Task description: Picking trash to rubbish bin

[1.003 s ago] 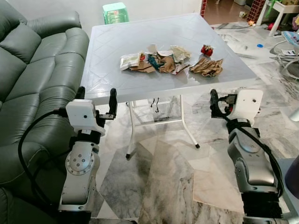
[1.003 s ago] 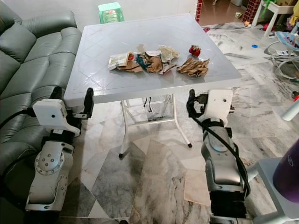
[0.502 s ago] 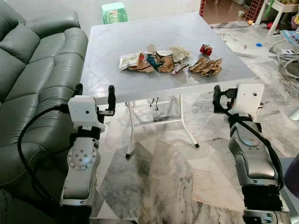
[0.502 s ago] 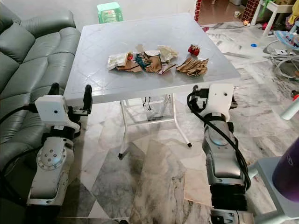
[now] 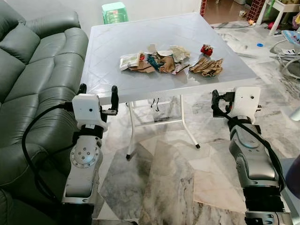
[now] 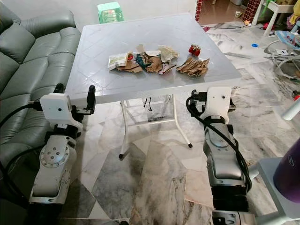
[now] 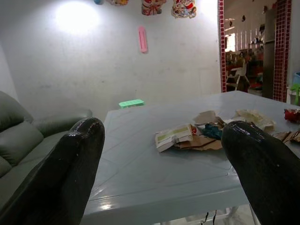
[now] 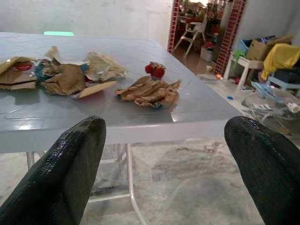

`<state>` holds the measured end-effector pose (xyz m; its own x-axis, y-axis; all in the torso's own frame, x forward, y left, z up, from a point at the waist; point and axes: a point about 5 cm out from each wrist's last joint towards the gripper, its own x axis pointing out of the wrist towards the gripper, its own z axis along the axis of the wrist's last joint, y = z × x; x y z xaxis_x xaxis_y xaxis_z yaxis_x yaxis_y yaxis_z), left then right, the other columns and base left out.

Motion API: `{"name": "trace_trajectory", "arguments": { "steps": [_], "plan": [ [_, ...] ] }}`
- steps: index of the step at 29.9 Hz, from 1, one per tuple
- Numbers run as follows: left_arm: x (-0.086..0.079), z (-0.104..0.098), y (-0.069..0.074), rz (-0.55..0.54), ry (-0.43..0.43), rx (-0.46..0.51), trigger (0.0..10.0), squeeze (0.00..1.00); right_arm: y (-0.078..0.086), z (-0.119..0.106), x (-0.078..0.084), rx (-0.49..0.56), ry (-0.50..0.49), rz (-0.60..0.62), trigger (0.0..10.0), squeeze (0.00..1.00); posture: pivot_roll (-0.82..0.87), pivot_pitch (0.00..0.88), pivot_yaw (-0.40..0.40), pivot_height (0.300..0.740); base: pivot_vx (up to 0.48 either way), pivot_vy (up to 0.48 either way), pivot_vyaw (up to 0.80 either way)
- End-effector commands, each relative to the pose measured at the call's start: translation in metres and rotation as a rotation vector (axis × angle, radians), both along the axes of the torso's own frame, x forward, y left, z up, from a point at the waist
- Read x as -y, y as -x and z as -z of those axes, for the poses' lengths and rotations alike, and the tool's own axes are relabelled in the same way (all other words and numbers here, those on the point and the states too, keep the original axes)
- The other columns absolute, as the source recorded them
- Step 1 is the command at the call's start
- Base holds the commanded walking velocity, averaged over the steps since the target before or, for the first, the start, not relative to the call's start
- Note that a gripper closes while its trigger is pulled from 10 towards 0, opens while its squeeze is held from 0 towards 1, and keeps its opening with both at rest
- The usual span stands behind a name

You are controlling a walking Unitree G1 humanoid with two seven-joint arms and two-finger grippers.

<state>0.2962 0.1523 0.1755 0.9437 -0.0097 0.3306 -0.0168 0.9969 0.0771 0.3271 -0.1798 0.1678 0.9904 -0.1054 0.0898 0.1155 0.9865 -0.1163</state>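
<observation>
We are holding both grippers open and empty at the near edge of the table (image 5: 117, 51), left gripper (image 5: 97, 93) and right gripper (image 8: 164, 173). The trash (image 5: 159, 61) is lying mid-table; the right wrist view is revealing a crumpled brown paper (image 8: 149, 91). Since a second ago, our arms have barely shifted.

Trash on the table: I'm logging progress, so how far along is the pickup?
Nothing looks done yet. The trash pile and the crumpled brown paper lie on the grey table. Nothing is in hand: the left tool and right tool are open and empty at the table's near edge. Left: all the grasping and binning.
</observation>
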Motion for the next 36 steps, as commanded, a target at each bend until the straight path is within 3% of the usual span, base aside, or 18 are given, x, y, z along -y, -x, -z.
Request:
{"name": "trace_trajectory", "arguments": {
  "steps": [1, 21, 36],
  "plan": [
    [-0.0030, 0.0007, -0.0014, -0.020, 0.007, -0.015, 10.0, 0.00, -0.0006, 0.0001, -0.0039, 0.000, 0.003, -0.021, 10.0, 0.00, -0.03, 0.074, 0.052, 0.740, 0.000, -0.360, 0.00],
    [-0.0067, 0.0037, -0.0021, -0.045, 0.024, -0.035, 10.0, 0.00, -0.0013, 0.0015, -0.0036, -0.009, -0.013, -0.030, 10.0, 0.00, -0.03, 0.077, 0.048, 0.740, 0.000, -0.393, 0.00],
    [-0.0081, -0.0005, -0.0052, -0.023, 0.098, -0.023, 10.0, 0.00, -0.0030, -0.0058, -0.0086, 0.027, 0.006, -0.069, 10.0, 0.00, -0.04, 0.081, 0.041, 0.740, 0.000, 0.000, 0.00]
  ]
}}
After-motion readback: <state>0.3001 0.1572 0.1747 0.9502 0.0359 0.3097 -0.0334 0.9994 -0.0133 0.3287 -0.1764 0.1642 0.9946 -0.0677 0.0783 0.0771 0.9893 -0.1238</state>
